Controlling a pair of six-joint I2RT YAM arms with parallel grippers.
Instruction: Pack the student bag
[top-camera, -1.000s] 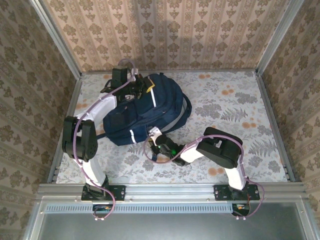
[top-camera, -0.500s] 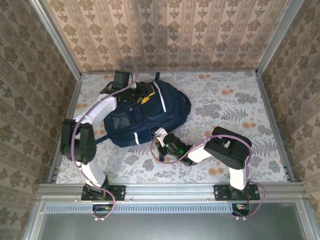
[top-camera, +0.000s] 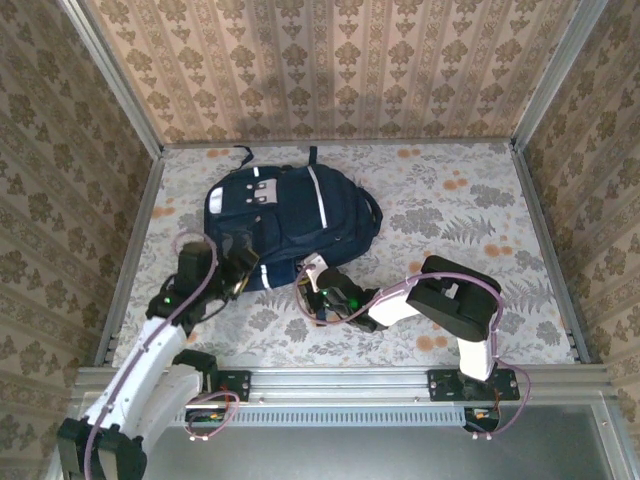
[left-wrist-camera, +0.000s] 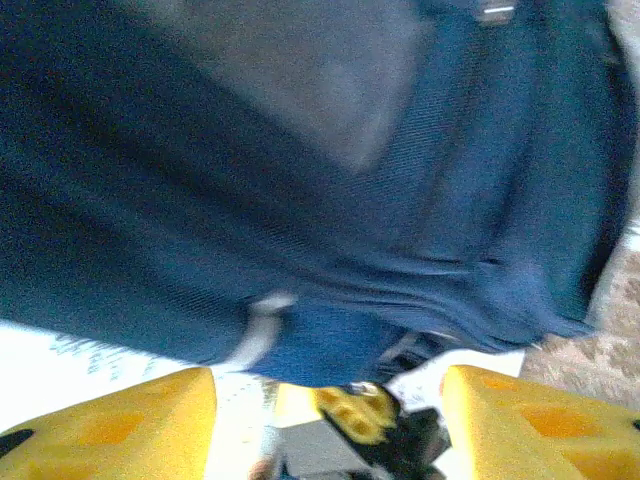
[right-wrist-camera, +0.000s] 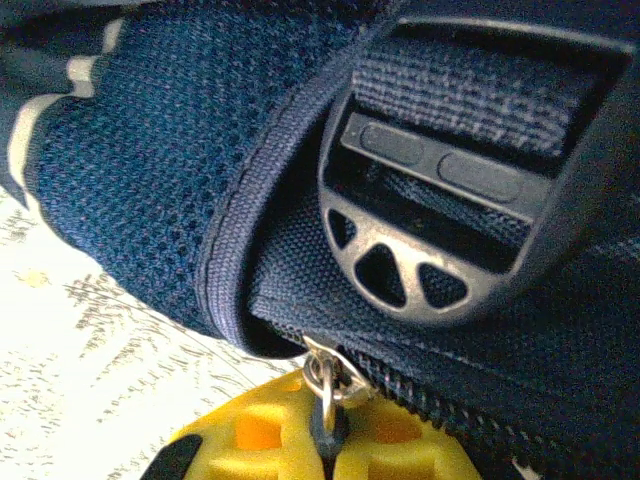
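The student bag (top-camera: 295, 215), navy with white trim, lies flat at the table's back left. My right gripper (top-camera: 314, 285) sits at the bag's near edge, low over the table. Up close, its yellow fingers (right-wrist-camera: 400, 450) are shut on the metal zipper pull (right-wrist-camera: 326, 385), under a grey plastic buckle (right-wrist-camera: 415, 270). My left gripper (top-camera: 238, 274) hovers at the bag's near-left corner. Its yellow fingers (left-wrist-camera: 120, 425) stand well apart with nothing between them, facing the blurred blue fabric of the bag (left-wrist-camera: 300, 170). The right gripper's yellow tip (left-wrist-camera: 362, 412) shows beyond them.
A flowered cloth (top-camera: 450, 220) covers the table, with bare room right of the bag. Metal rails (top-camera: 135, 250) and patterned walls close in the left, right and back sides. The right arm's elbow (top-camera: 455, 295) rests near the front edge.
My left arm has drawn back from the bag's far top to its near-left corner and its jaws have opened. The bag's top now lies flat. The right gripper keeps its hold.
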